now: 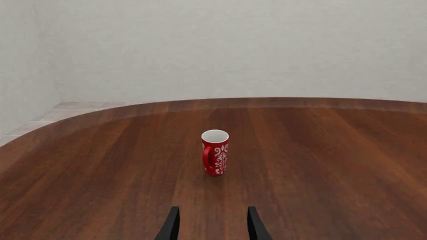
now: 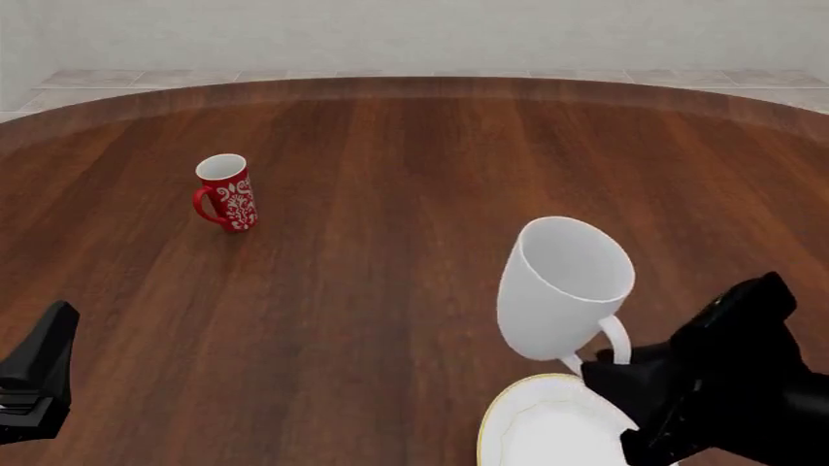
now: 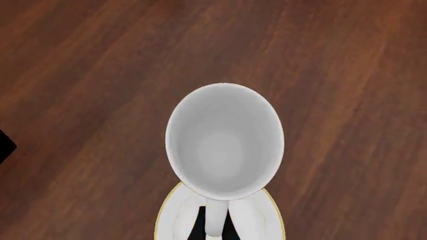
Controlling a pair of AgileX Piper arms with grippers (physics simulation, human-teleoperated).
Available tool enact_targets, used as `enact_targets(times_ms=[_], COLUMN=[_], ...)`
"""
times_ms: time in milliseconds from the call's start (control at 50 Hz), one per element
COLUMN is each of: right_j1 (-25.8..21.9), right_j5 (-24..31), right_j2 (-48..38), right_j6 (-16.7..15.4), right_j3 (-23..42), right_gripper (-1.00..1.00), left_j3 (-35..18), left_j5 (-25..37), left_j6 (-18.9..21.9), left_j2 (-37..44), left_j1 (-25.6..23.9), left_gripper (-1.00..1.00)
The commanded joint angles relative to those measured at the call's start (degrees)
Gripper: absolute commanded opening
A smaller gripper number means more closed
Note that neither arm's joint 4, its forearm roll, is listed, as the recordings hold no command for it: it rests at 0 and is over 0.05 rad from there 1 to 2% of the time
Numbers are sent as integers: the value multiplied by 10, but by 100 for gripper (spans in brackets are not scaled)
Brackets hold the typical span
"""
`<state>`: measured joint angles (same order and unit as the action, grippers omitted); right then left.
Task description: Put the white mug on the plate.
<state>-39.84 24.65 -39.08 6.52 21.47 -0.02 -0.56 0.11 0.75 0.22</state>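
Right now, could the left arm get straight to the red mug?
Probably yes. The red mug stands upright ahead of the left gripper, whose fingers are open, with only bare table between. The white mug is off to the right.

White mug [image 2: 560, 291] above plate [image 2: 538, 432], tilted

Both arms matte black w/ angular housings, thin flat black fingers [image 1: 172, 225].
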Motion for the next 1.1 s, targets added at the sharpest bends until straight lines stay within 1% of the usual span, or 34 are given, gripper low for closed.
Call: enact_targets(times_ms=[20,320,460,640,900,1020,1100], right_j1=[11,21,22,21,16,15,9], right_j5=[41,89,106,116,115,125,119], right_j2=[54,105,129,144,163,172,166], right_j6=[-3,-11,-8,-2,14,16,24], right_j3=[-15,-27,-35,-46,-77,-79,-81], right_gripper=[-100,-100,-100,-100,-100,-100,-100], left_j3=[0,0,0,0,0,0,0], left_j5=[0,0,0,0,0,0,0], left_j6=[0,0,0,0,0,0,0], left_j2=[0,0,0,0,0,0,0], left_j1=[0,0,0,0,0,0,0], left_gripper=[100,100,100,100,100,100,100])
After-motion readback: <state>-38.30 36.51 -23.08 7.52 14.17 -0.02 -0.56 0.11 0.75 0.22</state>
